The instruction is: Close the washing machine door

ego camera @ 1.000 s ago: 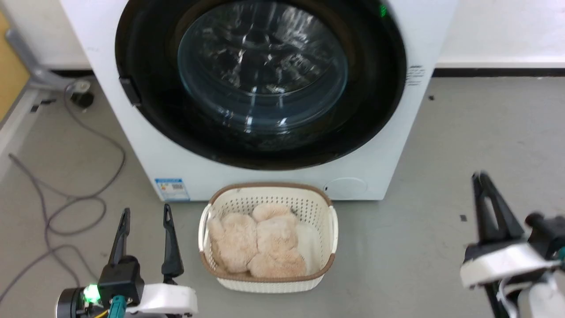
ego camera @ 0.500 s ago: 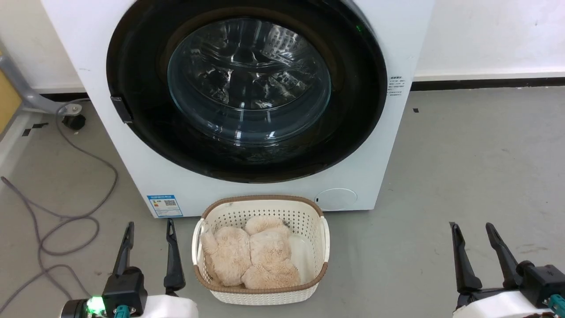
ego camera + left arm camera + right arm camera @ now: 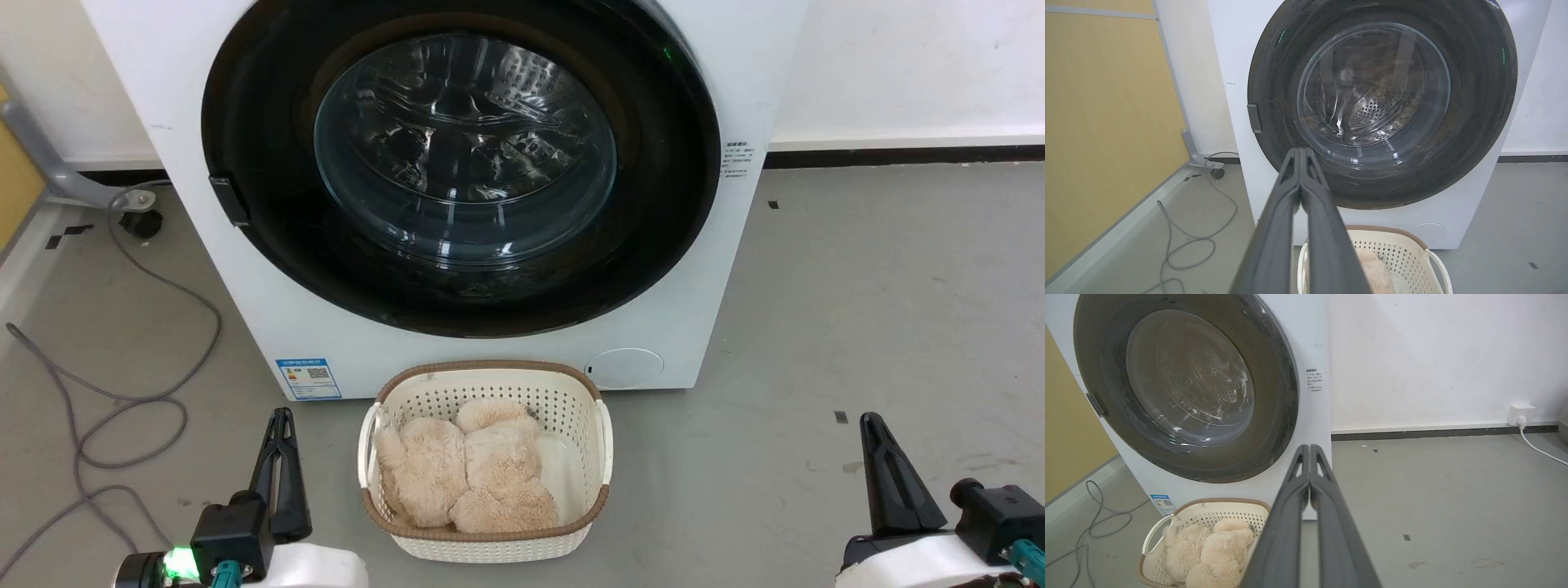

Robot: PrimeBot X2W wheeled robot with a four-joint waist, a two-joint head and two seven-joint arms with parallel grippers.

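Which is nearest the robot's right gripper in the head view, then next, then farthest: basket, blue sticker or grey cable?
From the right gripper:
1. Basket, on the floor to its left.
2. Blue sticker, beyond the basket's left side.
3. Grey cable, far left on the floor.

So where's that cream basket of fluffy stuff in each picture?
Head view: basket, bottom centre.
Left wrist view: basket, bottom edge, right of centre.
Right wrist view: basket, bottom left corner.
Shared landmark: the washing machine door, directly above it in all three.
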